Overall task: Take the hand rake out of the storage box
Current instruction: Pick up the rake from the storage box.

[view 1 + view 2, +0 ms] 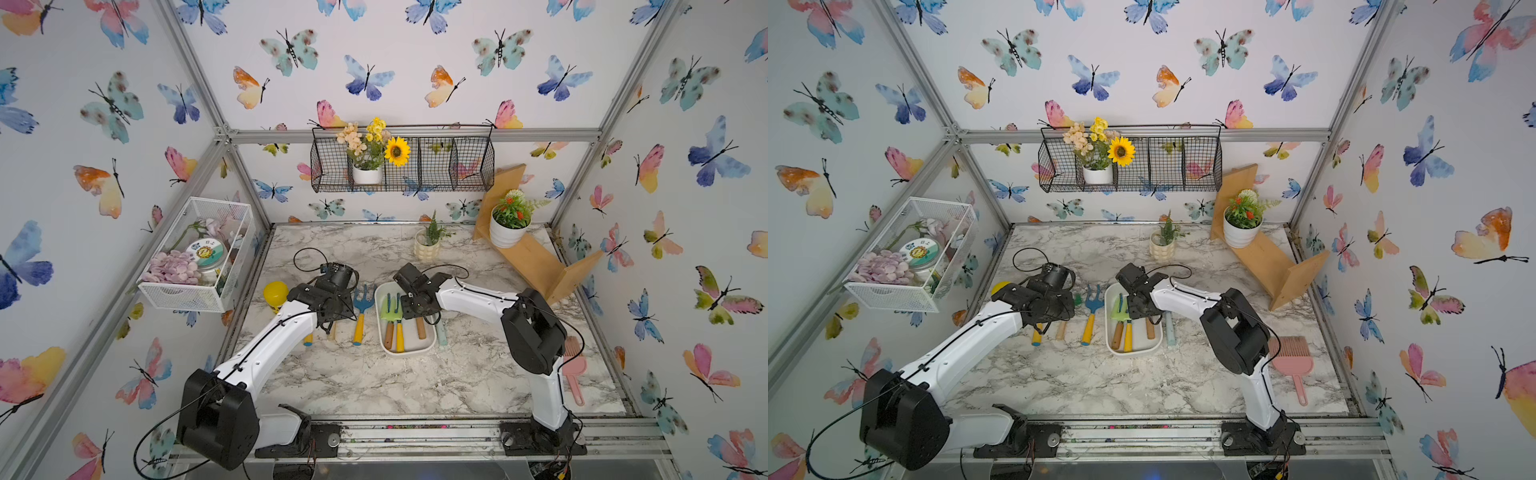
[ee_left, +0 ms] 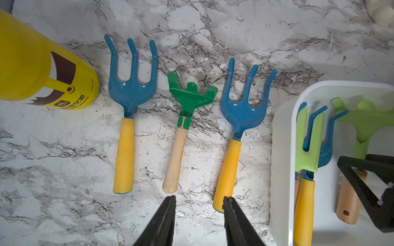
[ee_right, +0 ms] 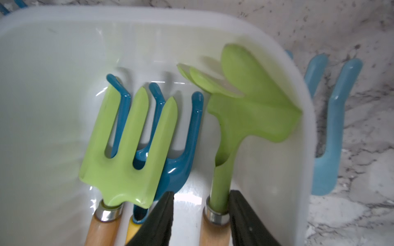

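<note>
Nearest, by the right edge of the marble-patterned worktop (image 1: 374,386), lies a pink plastic hand brush (image 1: 1292,357). Mid-worktop sits the shallow white glossy storage box (image 1: 409,354). It holds a light-green flat-tined fork (image 3: 128,138) with a wooden handle, a dark-blue bent-tined rake (image 3: 181,153) with a yellow handle beneath that fork, and the light-green wooden-handled hand rake (image 3: 251,106). The hand rake's head leans on the box wall facing the worktop's right edge. The right pincer (image 3: 200,193) is spread astride the hand rake's neck (one finger touches the shank, the other stands clear).

Toward the left edge, a dark-green wooden-handled rake (image 2: 189,93) lies on the worktop between two blue yellow-handled rakes (image 2: 243,110). The left pincer (image 2: 199,198) hovers spread over their handle ends, gripping nothing. Beyond stands a yellow can (image 1: 275,293), and a cream ribbed pot (image 1: 427,245) sits at the far edge.
</note>
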Tool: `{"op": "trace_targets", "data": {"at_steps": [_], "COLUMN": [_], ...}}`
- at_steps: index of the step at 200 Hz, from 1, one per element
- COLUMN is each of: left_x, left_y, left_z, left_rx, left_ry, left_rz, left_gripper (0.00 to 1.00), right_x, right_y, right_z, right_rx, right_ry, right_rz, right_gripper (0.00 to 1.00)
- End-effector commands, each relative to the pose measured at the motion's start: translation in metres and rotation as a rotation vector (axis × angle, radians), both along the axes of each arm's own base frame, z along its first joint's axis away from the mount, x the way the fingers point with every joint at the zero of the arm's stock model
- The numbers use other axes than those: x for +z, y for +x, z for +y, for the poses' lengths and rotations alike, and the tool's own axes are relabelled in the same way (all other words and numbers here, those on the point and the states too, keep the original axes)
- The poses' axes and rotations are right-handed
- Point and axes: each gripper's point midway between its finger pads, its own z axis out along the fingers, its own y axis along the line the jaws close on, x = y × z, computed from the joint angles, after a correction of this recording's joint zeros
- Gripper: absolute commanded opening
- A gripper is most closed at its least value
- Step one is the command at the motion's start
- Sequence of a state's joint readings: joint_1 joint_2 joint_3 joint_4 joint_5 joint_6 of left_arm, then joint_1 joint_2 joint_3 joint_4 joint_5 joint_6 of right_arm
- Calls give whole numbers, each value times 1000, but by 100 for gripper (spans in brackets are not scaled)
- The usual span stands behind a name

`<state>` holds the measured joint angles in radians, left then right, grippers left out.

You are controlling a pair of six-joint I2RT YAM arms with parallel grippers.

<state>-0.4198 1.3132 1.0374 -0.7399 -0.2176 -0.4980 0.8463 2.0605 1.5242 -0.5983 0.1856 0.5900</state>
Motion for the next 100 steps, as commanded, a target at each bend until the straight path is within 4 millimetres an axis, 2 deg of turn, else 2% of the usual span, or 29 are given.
{"op": "trace_targets", "data": {"at_steps": [1,25,56,69,100], "left_x": [7,11,13,14,12], "left_y": [6,9,10,10,8], "left_z": [-5,-7,-6,-5,-2], "left_rx": [-30,-35,-36,-32,-28], "left_ry": [-15,-20,-21,-23,-25], "left_rz": [-7,-14,-21,-25,-23], "left_gripper": [42,42,42,42,42], "right_x": [-9,-15,-19,-18,-11], "right_y": [-3,-3,-3,-2,-1], "right_z": [-13,-10,-7,-6,-4], "right_rx": [-52,-58,-65,-65,-65], "right_ry": [-79,-77,-64,-57,-40], "right_rz": [15,28,33,32,20], "right_gripper": [48,44,34,30,26]}}
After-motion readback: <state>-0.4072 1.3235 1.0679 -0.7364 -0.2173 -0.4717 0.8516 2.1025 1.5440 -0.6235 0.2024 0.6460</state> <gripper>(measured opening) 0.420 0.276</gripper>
